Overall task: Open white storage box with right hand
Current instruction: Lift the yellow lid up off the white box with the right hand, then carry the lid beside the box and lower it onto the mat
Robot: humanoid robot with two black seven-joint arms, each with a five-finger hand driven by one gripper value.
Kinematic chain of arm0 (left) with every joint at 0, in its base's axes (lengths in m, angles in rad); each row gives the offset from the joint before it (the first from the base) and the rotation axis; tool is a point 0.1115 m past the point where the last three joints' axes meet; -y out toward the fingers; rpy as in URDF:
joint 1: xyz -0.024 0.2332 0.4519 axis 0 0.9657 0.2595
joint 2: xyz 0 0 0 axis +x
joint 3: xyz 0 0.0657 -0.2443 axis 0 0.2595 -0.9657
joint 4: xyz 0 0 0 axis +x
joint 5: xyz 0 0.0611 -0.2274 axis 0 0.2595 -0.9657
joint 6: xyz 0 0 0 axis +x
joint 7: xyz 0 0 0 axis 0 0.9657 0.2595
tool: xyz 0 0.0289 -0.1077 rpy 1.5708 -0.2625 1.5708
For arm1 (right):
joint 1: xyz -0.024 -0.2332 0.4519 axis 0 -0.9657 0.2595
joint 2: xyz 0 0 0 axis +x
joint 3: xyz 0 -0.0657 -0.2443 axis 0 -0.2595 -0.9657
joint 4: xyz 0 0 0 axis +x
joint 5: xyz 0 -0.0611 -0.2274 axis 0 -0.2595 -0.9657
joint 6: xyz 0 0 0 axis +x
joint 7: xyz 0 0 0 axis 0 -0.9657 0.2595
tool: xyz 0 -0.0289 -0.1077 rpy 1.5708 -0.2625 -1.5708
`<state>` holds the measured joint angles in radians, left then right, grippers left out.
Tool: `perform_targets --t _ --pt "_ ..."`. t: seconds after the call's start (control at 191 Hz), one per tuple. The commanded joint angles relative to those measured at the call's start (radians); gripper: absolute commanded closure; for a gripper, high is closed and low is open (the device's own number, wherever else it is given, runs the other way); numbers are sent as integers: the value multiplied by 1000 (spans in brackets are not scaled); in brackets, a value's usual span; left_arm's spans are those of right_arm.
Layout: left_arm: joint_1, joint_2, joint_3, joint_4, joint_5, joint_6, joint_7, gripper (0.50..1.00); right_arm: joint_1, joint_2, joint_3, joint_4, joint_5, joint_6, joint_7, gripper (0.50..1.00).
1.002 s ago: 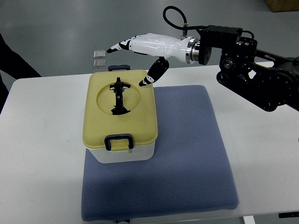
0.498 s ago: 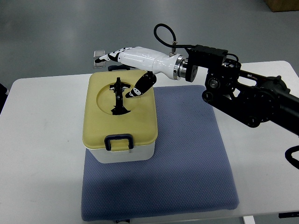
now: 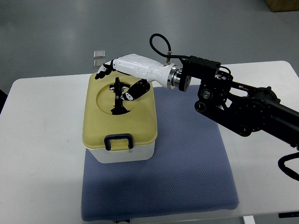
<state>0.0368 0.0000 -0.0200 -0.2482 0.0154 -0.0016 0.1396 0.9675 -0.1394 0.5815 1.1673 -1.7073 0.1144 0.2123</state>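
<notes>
Seen from above: my right hand reaches in from the right edge over the far part of the white storage box, its black forearm crossing above the far right corner of the blue mat. The box sits on the left half of that mat, toward the table's far side, its yellow lid closed and a dark latch on the near edge facing me. My fingers are curling closed, bunched together, above the lid's far left corner, grasping nothing; my black-tipped thumb points down toward the round recess in the lid, just beside the black handle there. Whether the thumb actually touches the lid I cannot tell from this angle. The mat covers the middle of the white tabletop and runs to its near edge. Beyond the table's far edge, two small grey squares lie on the floor. No other view is given.
</notes>
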Motion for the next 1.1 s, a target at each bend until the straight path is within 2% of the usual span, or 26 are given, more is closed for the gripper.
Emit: perform_targets --t 0.0,0.352,0.54,0.714,0.829,0.976,1.097 --pt "0 0 0 1 0 0 0 500 -1 4 0 0 0 -10 1 1000" --pt "0 0 0 1 0 0 0 500 14 14 40 23 15 -12 1 1000" --pt "0 0 0 3 0 0 0 500 79 -17 110 38 31 4 1 1000" --pt "0 0 0 3 0 0 0 500 120 -152 129 46 98 73 10 1000" --pt "0 0 0 3 0 0 0 500 123 -273 126 46 123 102 56 1000" --pt "0 0 3 3 0 0 0 500 106 -448 109 41 123 182 107 1000" --pt "0 0 5 1 0 0 0 500 62 -571 95 40 120 220 128 1000"
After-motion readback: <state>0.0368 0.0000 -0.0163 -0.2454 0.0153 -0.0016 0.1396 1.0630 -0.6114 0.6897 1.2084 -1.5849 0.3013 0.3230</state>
